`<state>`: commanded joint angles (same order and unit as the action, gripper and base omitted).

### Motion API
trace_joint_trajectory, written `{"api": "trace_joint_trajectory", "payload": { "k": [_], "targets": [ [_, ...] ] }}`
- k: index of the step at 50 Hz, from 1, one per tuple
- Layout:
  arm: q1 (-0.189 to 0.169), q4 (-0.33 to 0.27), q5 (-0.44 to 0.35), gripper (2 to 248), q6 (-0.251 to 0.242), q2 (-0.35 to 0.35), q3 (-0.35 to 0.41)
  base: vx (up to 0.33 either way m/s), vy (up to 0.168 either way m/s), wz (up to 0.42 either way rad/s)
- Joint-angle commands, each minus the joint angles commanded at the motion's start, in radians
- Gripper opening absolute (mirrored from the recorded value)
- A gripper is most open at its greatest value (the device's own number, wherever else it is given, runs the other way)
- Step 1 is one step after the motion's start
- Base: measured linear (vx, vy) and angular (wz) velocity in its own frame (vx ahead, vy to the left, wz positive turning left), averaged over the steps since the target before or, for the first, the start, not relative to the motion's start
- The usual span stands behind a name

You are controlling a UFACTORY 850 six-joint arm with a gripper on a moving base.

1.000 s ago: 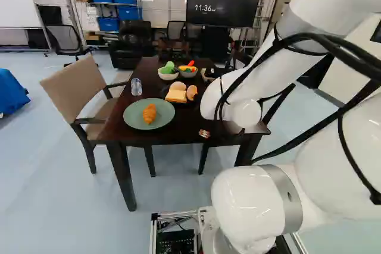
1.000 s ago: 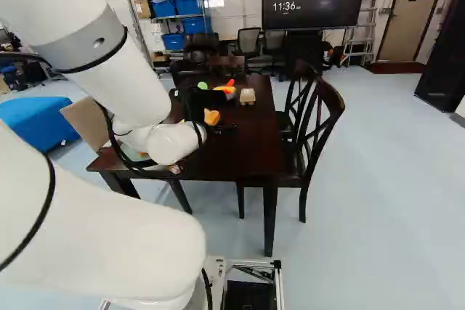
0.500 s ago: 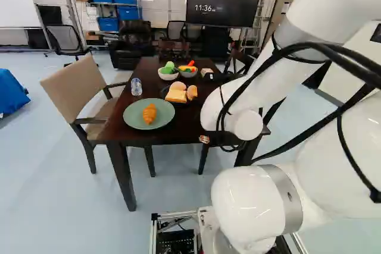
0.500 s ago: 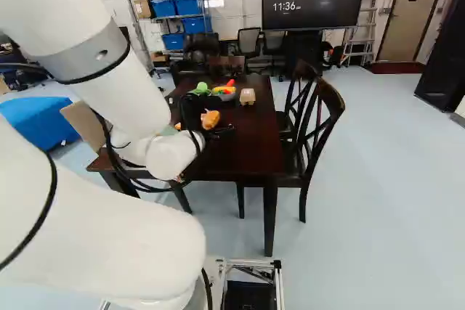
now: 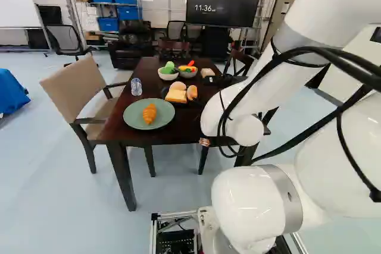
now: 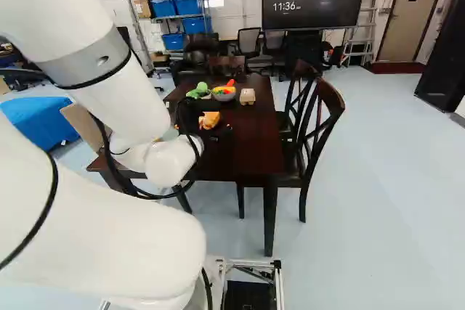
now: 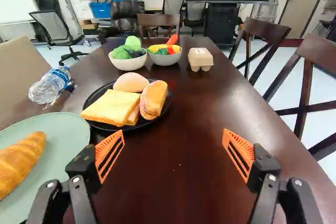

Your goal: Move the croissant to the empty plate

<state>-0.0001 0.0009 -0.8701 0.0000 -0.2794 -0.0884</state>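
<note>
Croissant (image 7: 20, 162) is lying on the big green plate (image 7: 71, 140), over at about 9 o'clock from my claw (image 6: 190, 115), if 12 o'clock is straight ahead of it. My claw is wide open, with its two orange pads (image 7: 109, 156) far apart, and it has hold of nothing; between them I can see the dark brown worktop (image 7: 178, 182). At about 11 o'clock, just beside the green plate, is a black plate (image 7: 137, 128). It has three bready things on it: a square slice of bread (image 7: 111, 107), a round bun (image 7: 131, 82) and a long bun (image 7: 154, 99). The long bun is at 3 o'clock from the slice. At about 10 o'clock from my claw, there is a clear bottle (image 7: 46, 88) with a blue label. Farther off, near 11 o'clock, a white bowl (image 7: 127, 64) holds green food. Next to it, close to 12 o'clock, a gray bowl (image 7: 165, 59) holds red, yellow and green food. A little egg box (image 7: 200, 59) sits at 12 o'clock too, to the right of the gray bowl. I see one dark wooden chair (image 7: 265, 31) at about 1 o'clock, and a nearer one (image 7: 304, 90) at about 2 o'clock. My white arm (image 5: 229, 117) reaches over the near side of the worktop.
</note>
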Motion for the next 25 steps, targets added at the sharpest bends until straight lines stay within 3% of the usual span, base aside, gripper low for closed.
{"api": "trace_joint_trajectory", "payload": {
  "k": [25],
  "targets": [
    [0.0,-0.001,-0.003,247,0.0,0.0,0.001,0.0,0.0,0.0]
  ]
}}
